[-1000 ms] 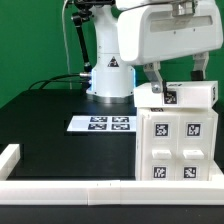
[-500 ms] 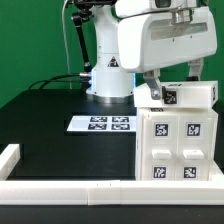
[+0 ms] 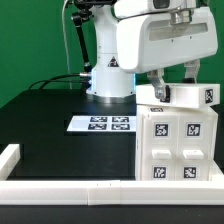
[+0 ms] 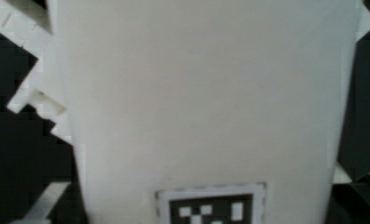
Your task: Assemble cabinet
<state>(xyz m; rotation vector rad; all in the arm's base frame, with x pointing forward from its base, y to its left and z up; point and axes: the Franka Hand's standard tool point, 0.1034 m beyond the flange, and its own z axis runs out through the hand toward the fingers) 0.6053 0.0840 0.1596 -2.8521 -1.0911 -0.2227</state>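
The white cabinet stands at the exterior view's right, with several black-and-white tags on its front. A flat white top piece lies across its top, with a tag showing at its right end. My gripper hangs right over this piece with a finger on each side, shut on it. In the wrist view the white top piece fills nearly the whole picture, with one tag at the edge. The fingertips themselves are hidden there.
The marker board lies on the black table to the left of the cabinet. A low white border rail runs along the front edge and the left corner. The arm's base stands behind the marker board.
The top piece has turned on the cabinet. Its front tag near the left end is partly hidden behind a finger and a tag now shows at its right end. The gripper fingers closed on it.
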